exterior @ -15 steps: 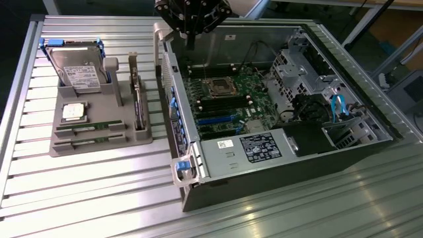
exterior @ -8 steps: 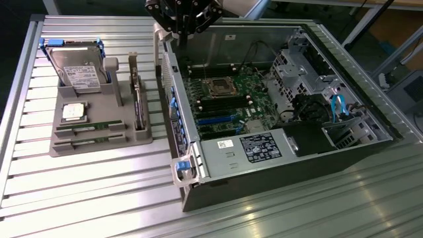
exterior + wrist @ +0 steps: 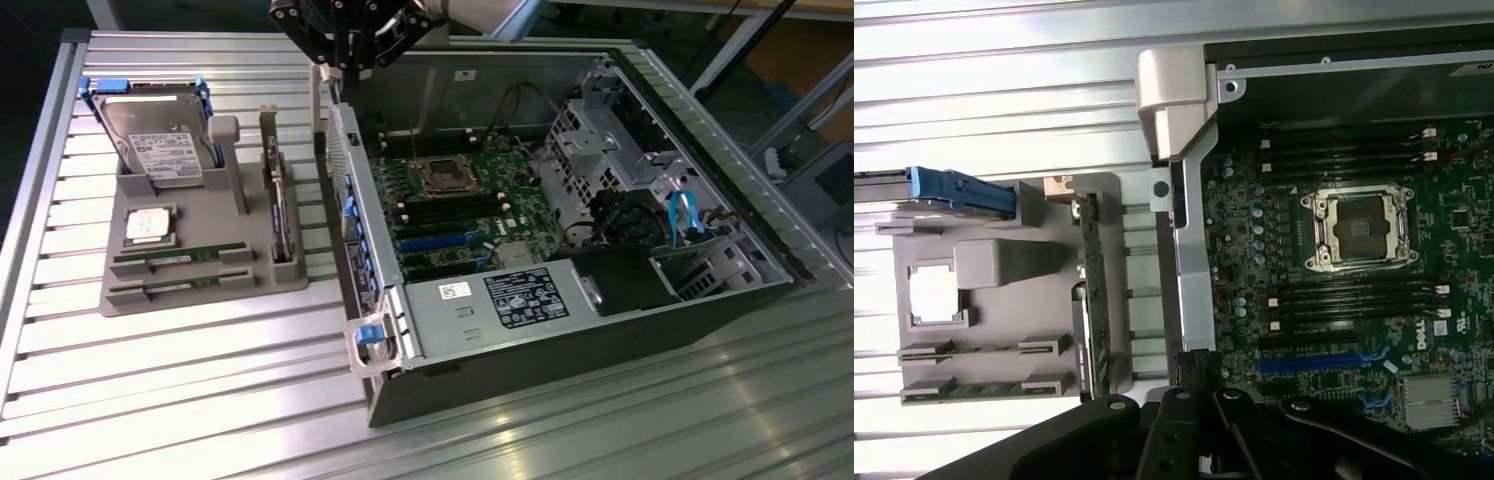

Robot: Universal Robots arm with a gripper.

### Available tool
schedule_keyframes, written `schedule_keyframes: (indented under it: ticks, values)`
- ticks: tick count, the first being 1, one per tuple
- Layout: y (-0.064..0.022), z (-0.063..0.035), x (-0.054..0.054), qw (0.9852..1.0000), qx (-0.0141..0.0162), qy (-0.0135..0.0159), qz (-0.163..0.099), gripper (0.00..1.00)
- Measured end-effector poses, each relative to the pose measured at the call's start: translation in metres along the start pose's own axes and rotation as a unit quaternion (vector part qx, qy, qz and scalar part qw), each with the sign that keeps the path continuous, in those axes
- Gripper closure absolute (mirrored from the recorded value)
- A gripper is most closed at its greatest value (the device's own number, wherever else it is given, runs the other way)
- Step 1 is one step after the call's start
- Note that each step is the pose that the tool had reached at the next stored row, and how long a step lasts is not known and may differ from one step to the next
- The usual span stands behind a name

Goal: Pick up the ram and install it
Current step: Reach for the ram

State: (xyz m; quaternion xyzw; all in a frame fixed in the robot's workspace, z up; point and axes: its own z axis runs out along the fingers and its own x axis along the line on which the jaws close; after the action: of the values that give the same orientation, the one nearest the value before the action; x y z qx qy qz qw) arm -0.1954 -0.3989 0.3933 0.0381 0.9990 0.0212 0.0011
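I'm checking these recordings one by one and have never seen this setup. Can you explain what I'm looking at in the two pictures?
This is a single robot arm. Its gripper hangs at the top of the exterior view, which is taken by a camera off the arm. The wrist view comes from a camera on the arm, looking down. On the slatted metal table lies an open computer case with its motherboard exposed. Beside it, a grey holder carries a hard drive, a processor chip, an expansion card and two green ram sticks. Both sticks sit in the holder, so none is picked up yet.
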Motion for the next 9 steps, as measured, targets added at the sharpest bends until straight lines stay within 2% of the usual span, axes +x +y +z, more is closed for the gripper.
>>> schedule_keyframes:
  ticks: [9]
  values:
    - [-0.0012, -0.0001, 0.015, 1.0000, 0.0001, 0.0010, 0.000, 0.90]
